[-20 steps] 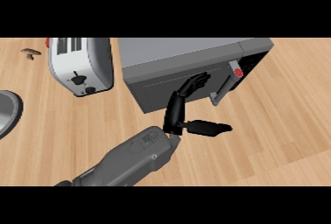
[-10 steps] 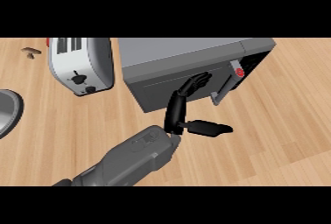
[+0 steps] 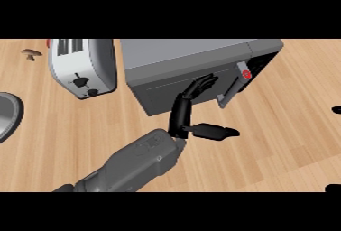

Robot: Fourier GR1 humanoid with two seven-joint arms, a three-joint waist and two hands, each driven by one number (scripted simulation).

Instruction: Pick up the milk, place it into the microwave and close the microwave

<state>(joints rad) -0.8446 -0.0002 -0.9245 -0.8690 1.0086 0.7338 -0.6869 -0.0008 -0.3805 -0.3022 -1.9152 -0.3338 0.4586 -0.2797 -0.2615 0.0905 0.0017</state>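
Observation:
The grey microwave (image 3: pixel 186 52) stands at the back middle of the counter. Its door (image 3: pixel 160 92) is closed, with a red spot on the end of its handle at the right. My left hand (image 3: pixel 181 113) is open, with straight fingertips (image 3: pixel 203 83) against the door's front and the thumb pointing right. No milk is in view. A small black part of my right hand (image 3: pixel 336 109) shows at the right edge.
A white toaster (image 3: pixel 80 65) stands left of the microwave, with a small mushroom (image 3: pixel 29 53) beyond it. A grey round rim (image 3: pixel 8 115) shows at the left edge. Bare wooden counter (image 3: pixel 286 135) lies to the right and front.
My left hand has stayed almost still against the door, which has not moved. A bit of the right hand now shows at the right edge.

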